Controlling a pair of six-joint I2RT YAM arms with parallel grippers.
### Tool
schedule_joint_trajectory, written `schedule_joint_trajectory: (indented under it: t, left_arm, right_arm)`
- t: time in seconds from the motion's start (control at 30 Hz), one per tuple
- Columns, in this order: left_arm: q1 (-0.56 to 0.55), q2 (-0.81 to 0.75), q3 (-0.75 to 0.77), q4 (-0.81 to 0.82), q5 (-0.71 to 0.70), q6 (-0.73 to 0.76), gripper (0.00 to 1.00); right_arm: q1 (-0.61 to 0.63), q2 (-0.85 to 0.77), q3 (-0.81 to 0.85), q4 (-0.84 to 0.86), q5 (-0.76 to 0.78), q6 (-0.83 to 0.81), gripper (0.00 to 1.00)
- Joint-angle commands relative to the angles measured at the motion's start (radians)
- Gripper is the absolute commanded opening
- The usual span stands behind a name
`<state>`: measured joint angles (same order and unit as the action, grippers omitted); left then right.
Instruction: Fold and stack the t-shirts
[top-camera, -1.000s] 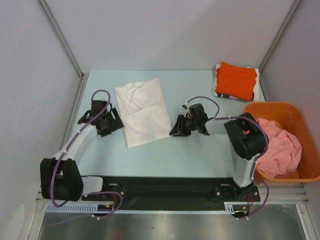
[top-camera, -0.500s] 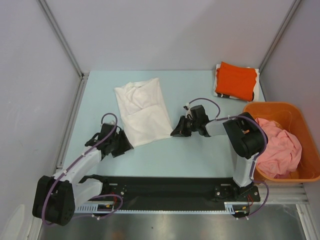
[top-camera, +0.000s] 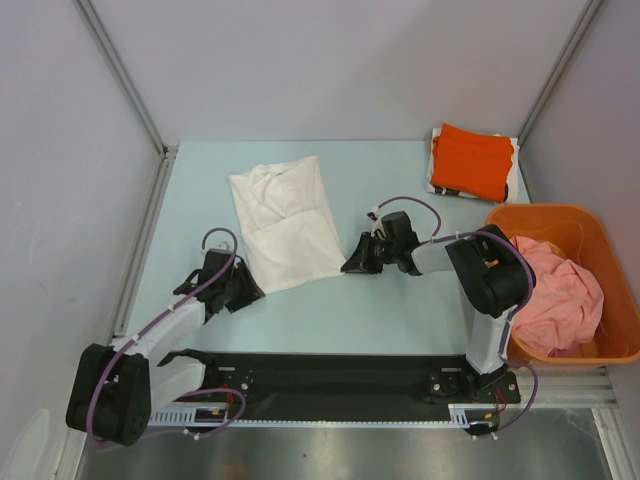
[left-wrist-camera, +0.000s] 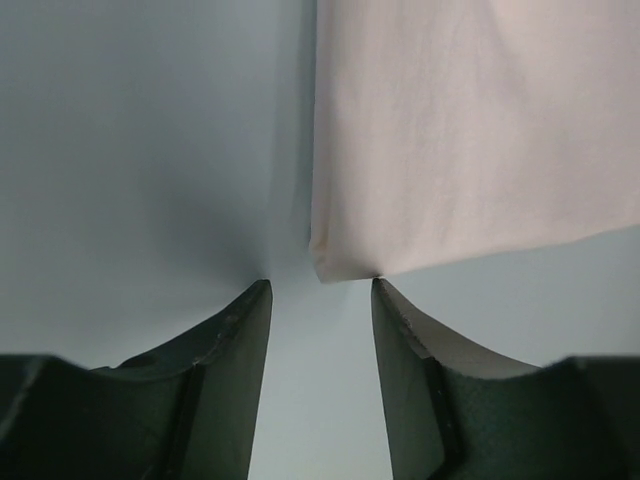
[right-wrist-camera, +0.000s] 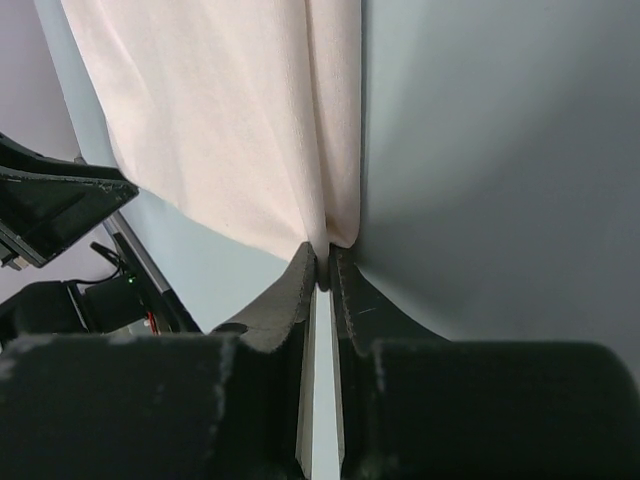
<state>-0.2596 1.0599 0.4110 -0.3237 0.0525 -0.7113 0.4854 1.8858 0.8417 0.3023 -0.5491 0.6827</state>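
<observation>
Pale blue-green table top (top-camera: 400, 300), evenly and softly lit. Plain grey-white walls (top-camera: 330, 70) at 9, 12 and 3 o'clock. Aluminium posts (top-camera: 121, 75) slanting up from far corners, 11 and 1 o'clock. Black rail (top-camera: 330, 375) and brushed-metal ledge (top-camera: 330, 450) at 6 o'clock.

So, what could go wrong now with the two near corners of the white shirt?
The right gripper seems to pinch the white t-shirt only at its very corner, so the cloth may slip out.
The left gripper is open with the other corner barely at its tips; closing may miss it.
</observation>
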Motion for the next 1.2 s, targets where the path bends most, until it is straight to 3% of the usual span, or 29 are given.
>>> schedule_joint_trajectory:
  t: [0.0, 0.27, 0.47, 0.63, 0.73, 0.9, 1.17]
  left_arm:
    - [-0.004, 0.006, -0.012, 0.046, -0.051, -0.010, 0.51]
    - [-0.003, 0.071, -0.011, 0.084, -0.051, -0.010, 0.44]
    - [-0.004, 0.068, -0.044, 0.126, -0.045, -0.016, 0.25]
    - [-0.004, 0.066, -0.043, 0.135, -0.040, -0.010, 0.01]
    - [-0.004, 0.040, -0.032, 0.106, -0.020, -0.008, 0.00]
    - [-0.006, -0.144, 0.014, -0.030, 0.030, -0.025, 0.00]
    - [-0.049, -0.376, 0.071, -0.269, 0.127, -0.097, 0.00]
  right_arm:
    - [0.001, 0.045, -0.035, -0.075, 0.034, -0.020, 0.02]
    - [0.001, 0.072, -0.027, -0.066, 0.021, -0.015, 0.00]
    - [0.001, 0.084, -0.023, -0.066, 0.017, -0.014, 0.00]
    - [0.001, 0.070, -0.027, -0.078, 0.011, -0.009, 0.00]
    - [0.001, 0.029, -0.039, -0.104, 0.011, -0.003, 0.00]
    - [0.024, -0.094, -0.081, -0.143, 0.020, 0.037, 0.00]
    - [0.157, -0.385, -0.085, -0.437, 0.200, 0.067, 0.00]
